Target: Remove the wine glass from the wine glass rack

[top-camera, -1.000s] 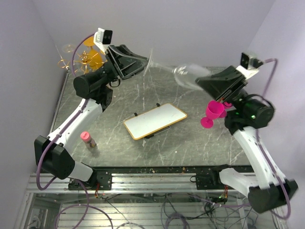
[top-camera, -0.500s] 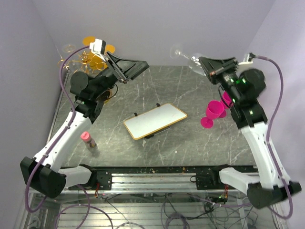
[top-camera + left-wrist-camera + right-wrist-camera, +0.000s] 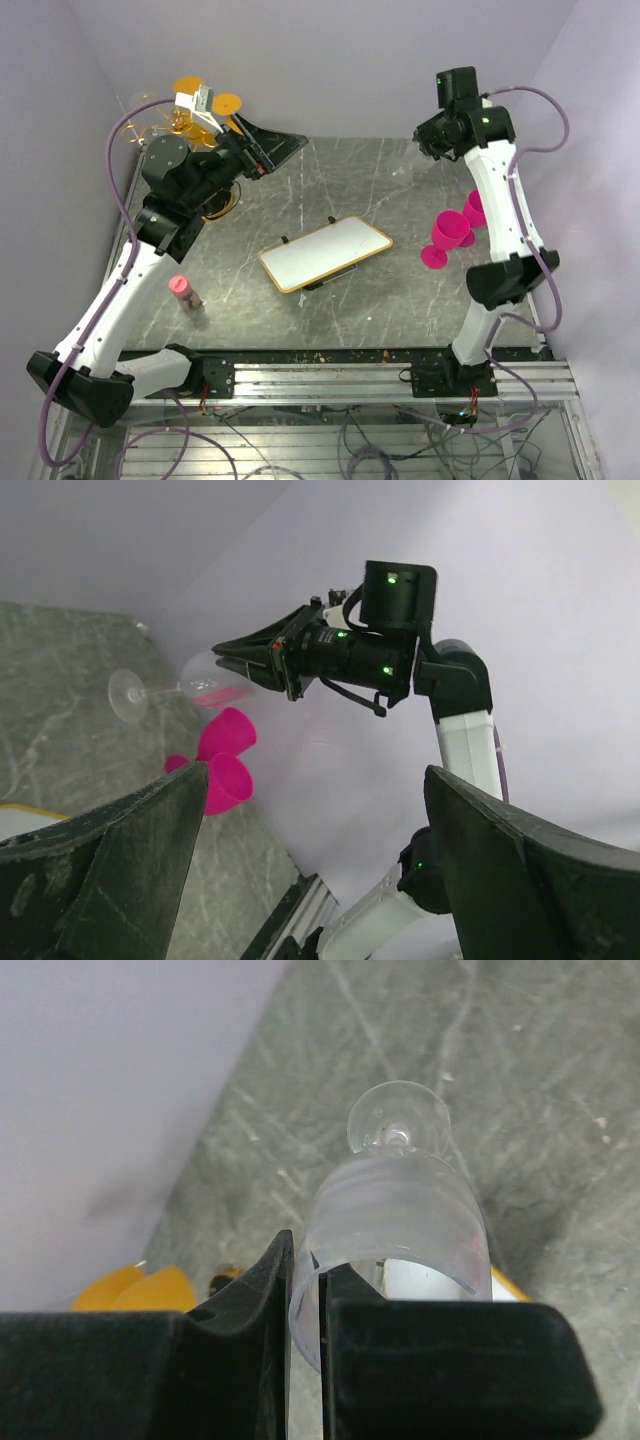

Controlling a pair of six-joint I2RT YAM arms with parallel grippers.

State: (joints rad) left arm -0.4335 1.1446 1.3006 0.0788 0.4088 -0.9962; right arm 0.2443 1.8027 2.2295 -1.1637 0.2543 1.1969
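bright, even, diffuse light from above — faint soft shadows. sharp overhead; softer up close, hazy sheen on the wine glass [image 3: 390,1210].

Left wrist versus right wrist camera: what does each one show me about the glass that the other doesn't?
Left wrist only: the whole right gripper side-on, holding the wine glass by its bowl, stem and foot sticking out free; two pink cups lower in frame; the left gripper open.
Right wrist only: the bowl's wall pinched between the fingers, close up, and orange pieces at lower left.
Both: the clear wine glass and the grey marble table.
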